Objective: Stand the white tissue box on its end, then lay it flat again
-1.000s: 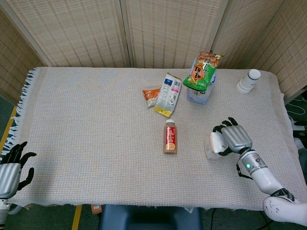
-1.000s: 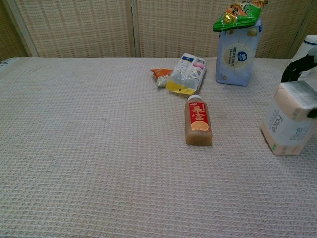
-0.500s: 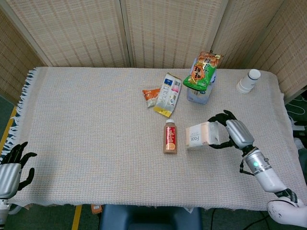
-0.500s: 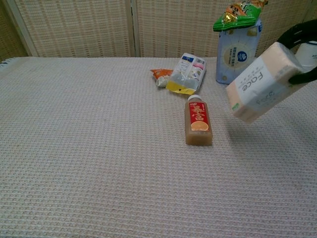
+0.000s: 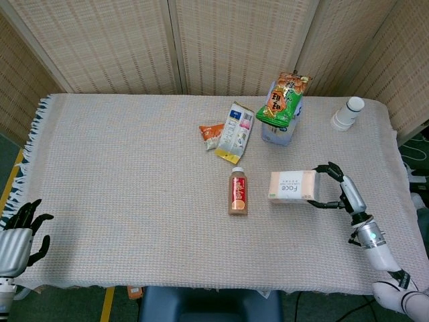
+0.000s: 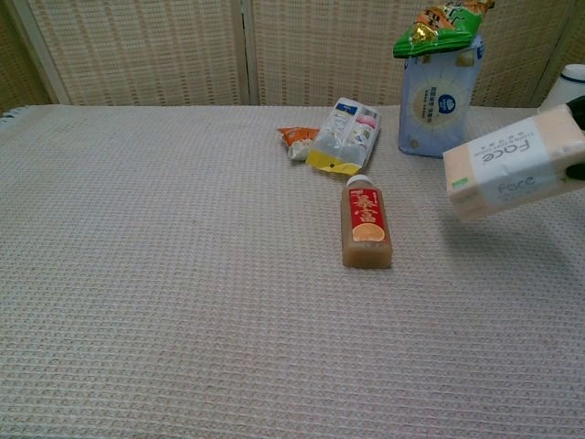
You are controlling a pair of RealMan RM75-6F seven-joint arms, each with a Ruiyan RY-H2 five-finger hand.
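The white tissue box [image 5: 293, 186] with "Face" printed on it hangs nearly level just above the cloth, right of the bottle. In the chest view the tissue box [image 6: 514, 174] tilts slightly, its left end lower, with a shadow beneath it. My right hand [image 5: 340, 190] grips the box's right end, fingers wrapped over the top and bottom edges; only dark fingertips [image 6: 578, 170] show at the chest view's right edge. My left hand [image 5: 18, 233] rests off the table's near left corner, fingers apart, holding nothing.
A brown drink bottle [image 5: 238, 191] lies left of the box. Behind it lie a snack packet [image 5: 234, 132] and a small orange packet [image 5: 211, 133]. A blue tissue pack [image 6: 437, 105] topped by a green bag [image 5: 284, 98] stands behind. A white cup [image 5: 347, 113] stands far right.
The box, upright on its end a second ago, was lifted, swung left and turned towards level in my right hand. The left hand has not moved.
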